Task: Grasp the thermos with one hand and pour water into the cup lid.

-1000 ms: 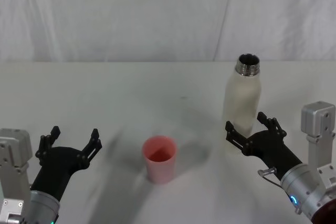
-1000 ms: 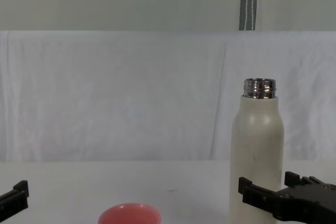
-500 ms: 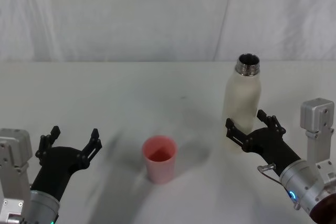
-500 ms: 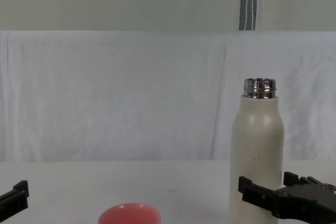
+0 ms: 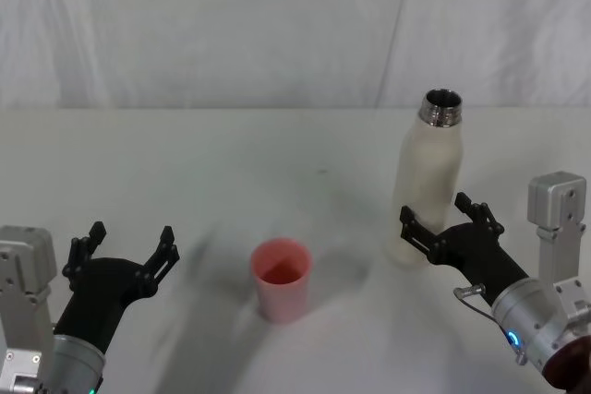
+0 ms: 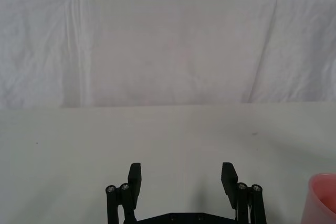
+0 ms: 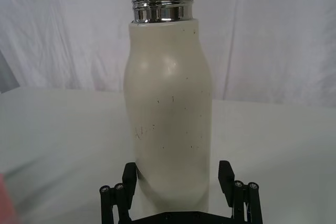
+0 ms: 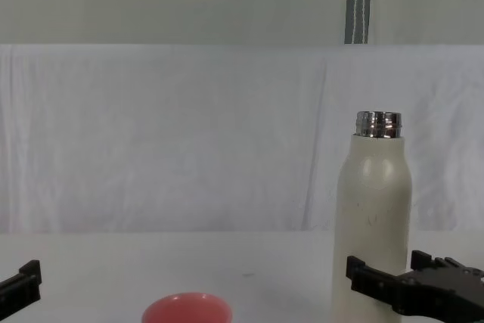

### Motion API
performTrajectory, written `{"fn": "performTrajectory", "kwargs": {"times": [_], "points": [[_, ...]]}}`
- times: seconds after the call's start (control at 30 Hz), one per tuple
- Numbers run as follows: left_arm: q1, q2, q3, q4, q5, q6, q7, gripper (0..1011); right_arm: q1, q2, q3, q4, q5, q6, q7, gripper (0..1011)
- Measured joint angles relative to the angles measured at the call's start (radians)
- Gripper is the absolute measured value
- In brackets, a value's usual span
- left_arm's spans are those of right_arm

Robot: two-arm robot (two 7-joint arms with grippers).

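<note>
Grasp step: right tool (image 7: 178, 184) wide open, straddling base of thermos (image 7: 169, 103), upright on worktop (image 5: 231, 163), right of cup lid (image 5: 280, 278). Next: close, lift, tip over cup. Left tool (image 5: 129, 248) parked open.

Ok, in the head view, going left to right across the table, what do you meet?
Left gripper, open → cup lid → thermos, with the open right gripper around its base.
</note>
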Motion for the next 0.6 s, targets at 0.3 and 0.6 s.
{"fn": "performTrajectory", "kwargs": {"times": [0.3, 0.6], "points": [[0.0, 0.0, 0.0, 0.0, 0.0, 0.0, 0.0, 1001, 0.014, -0.004, -0.003, 0.012, 0.0, -0.002, 0.0, 1002], [0.0, 0.0, 0.0, 0.0, 0.0, 0.0, 0.0, 1001, 0.023, -0.007, -0.005, 0.018, -0.002, -0.002, -0.001, 1002]]}}
